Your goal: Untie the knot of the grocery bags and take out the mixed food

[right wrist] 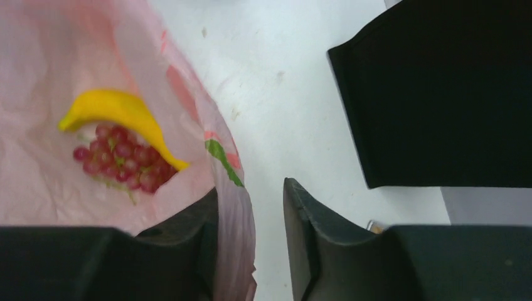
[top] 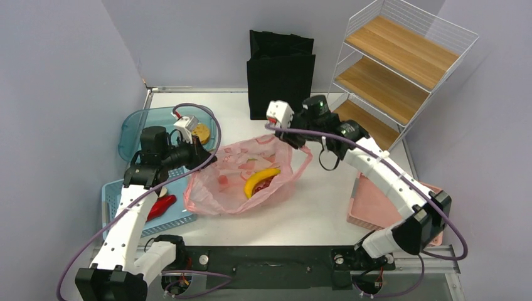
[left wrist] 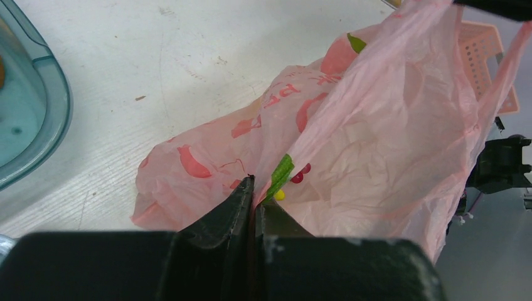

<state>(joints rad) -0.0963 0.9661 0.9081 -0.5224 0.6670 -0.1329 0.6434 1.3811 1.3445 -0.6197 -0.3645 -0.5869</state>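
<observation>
Although the pink bag [top: 235, 188] lay with its mouth untied and spread wide at the middle of the tabletop [top: 313, 207], a banana [top: 261, 180] and a red fruit cluster [right wrist: 122, 157] lay inside, not yet taken out. The left hand [left wrist: 253, 185] was clamped on the bag's left edge. The right hand [right wrist: 251, 188] had its fingers apart, the bag's right rim hanging between them.

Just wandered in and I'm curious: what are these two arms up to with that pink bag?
The left tool is pinched shut on the bag at one side of its mouth; the right tool has the opposite edge between its parted jaws. A banana and red fruit lie inside, not yet taken out.
</observation>
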